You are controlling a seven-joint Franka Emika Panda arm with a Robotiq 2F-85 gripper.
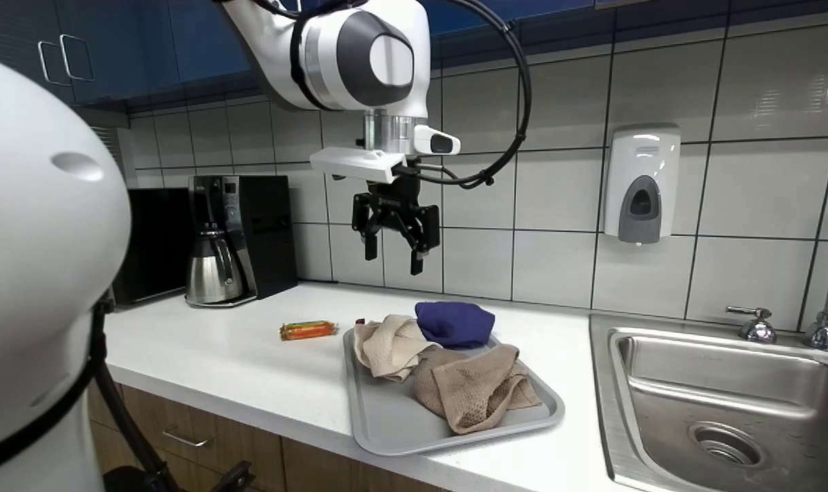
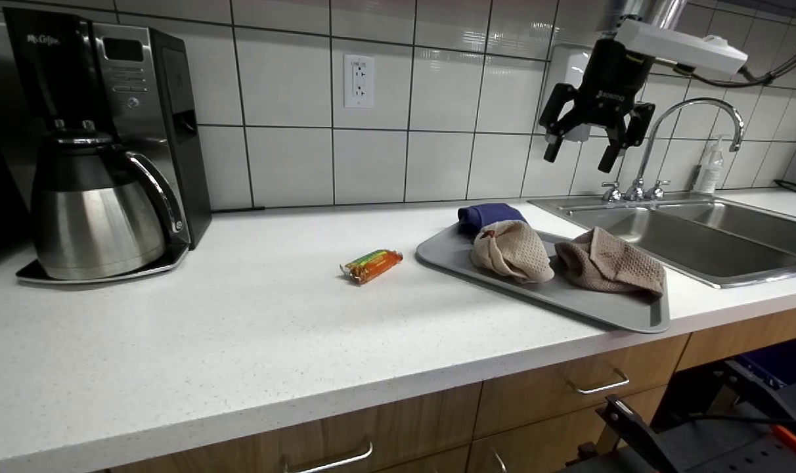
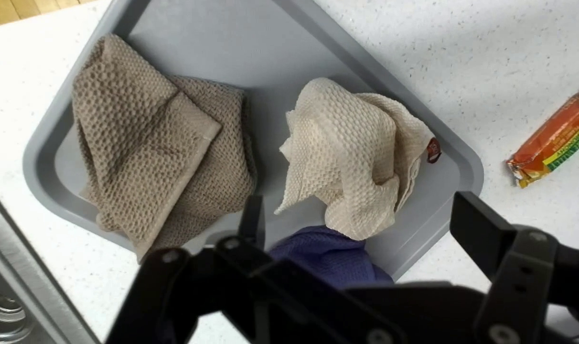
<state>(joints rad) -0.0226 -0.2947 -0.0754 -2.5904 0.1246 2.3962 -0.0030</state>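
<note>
Two fingers (image 1: 371, 248) of the gripper (image 1: 394, 256) stand wide apart and point down, holding nothing, well above a grey tray (image 3: 241, 43) on the white counter (image 2: 240, 355).

On the tray, the beige cloth (image 3: 351, 157) lies toward the end near the snack bar (image 2: 374, 265), bunched up into a peak. It is about as broad as it is long, so I cannot name a clear long axis; its small dark red tag (image 3: 434, 150) juts out to the right in the wrist view, toward the bar.

The brown cloth (image 3: 160, 157) lies at the end by the steel sink (image 1: 612, 410), a strip of bare tray between it and the beige one. Its long axis runs roughly from top to bottom of the wrist view; the hem of its folded flap slants from upper right to lower left, and a corner there points down the view.

The purple cloth (image 1: 455, 324) sits at the back of the tray, toward the tiled wall (image 1: 482, 266), its long axis running sideways in an exterior view. The gripper hides part of it in the wrist view; whether it touches the beige cloth, I cannot tell.

Off the tray, the snack bar lies flat on the counter, its long axis slanting from lower left to upper right in the wrist view.
</note>
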